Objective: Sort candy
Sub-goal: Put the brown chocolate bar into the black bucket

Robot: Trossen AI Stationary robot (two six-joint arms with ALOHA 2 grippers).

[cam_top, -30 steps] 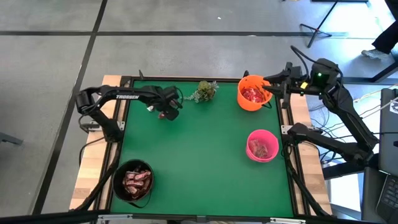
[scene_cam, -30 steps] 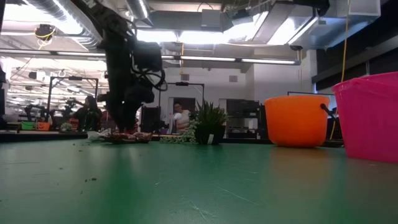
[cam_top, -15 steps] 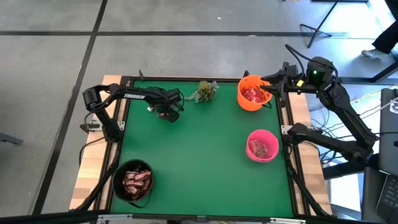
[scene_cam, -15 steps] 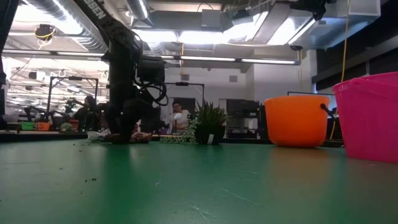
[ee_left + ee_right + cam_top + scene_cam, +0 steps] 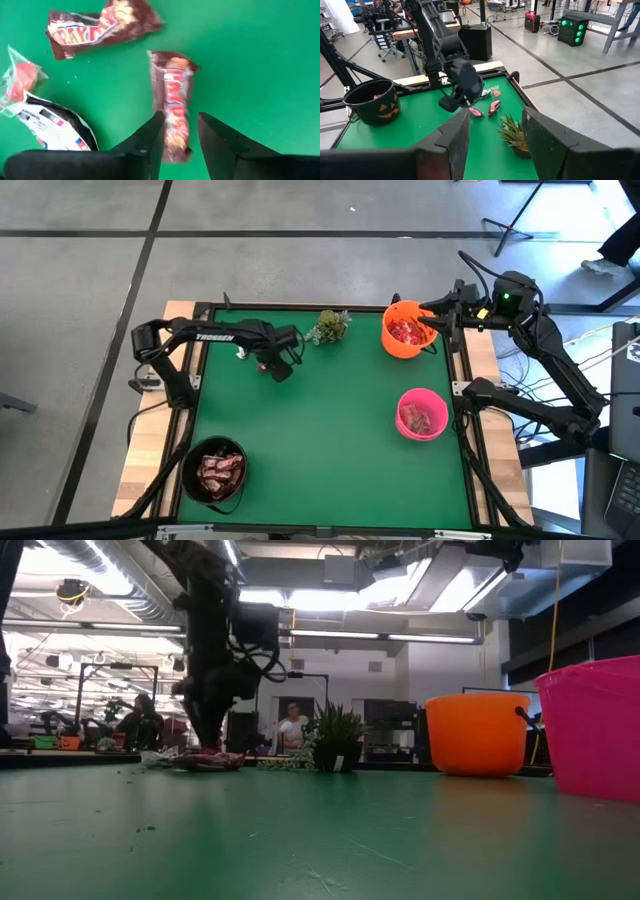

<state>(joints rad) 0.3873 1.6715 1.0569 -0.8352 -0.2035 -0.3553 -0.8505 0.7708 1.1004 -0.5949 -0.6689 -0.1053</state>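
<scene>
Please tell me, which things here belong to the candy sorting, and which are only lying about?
For the job:
- loose candy
- orange bowl
- pink bowl
- black bucket
- left claw, a brown bar between its fingers

Only lying about:
- plant sprig
</scene>
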